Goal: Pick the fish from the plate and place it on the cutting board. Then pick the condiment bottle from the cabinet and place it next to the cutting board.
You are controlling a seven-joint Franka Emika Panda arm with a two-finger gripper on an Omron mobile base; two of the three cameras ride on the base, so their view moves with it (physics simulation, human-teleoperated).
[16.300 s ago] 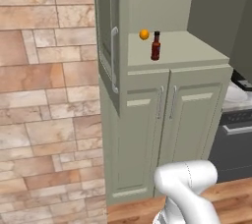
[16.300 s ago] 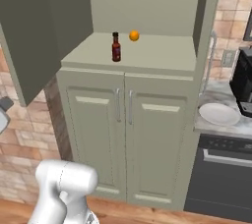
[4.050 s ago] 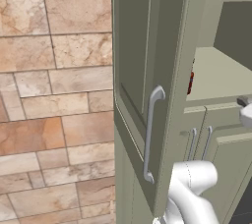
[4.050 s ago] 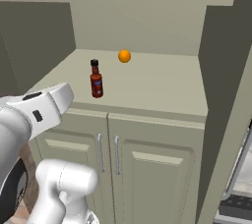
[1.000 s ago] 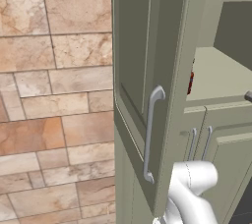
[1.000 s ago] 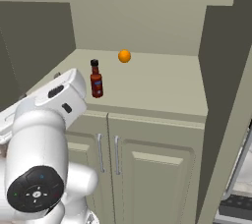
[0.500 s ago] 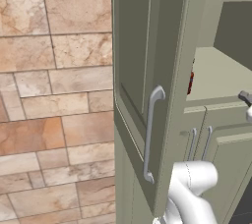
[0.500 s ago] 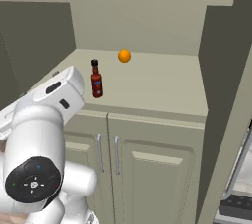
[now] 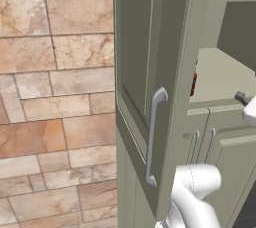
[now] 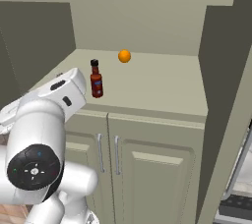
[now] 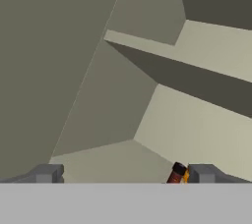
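Dark-red condiment bottle (image 10: pixel 96 79) upright in your cabinet (image 10: pixel 162 85) recess | orange ball (image 10: pixel 124 56) behind it | pincer (image 11: pixel 120 174) open, empty, nearby.

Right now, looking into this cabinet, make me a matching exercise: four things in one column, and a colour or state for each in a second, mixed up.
Things:
1. bottle
2. ball
3. cabinet door handle
4. hand

Descriptions:
A. orange, at the back of the shelf
B. open, holding nothing
C. dark red with a black cap, standing upright
D. silver, curved

Pairs: 1-C, 2-A, 3-D, 4-B
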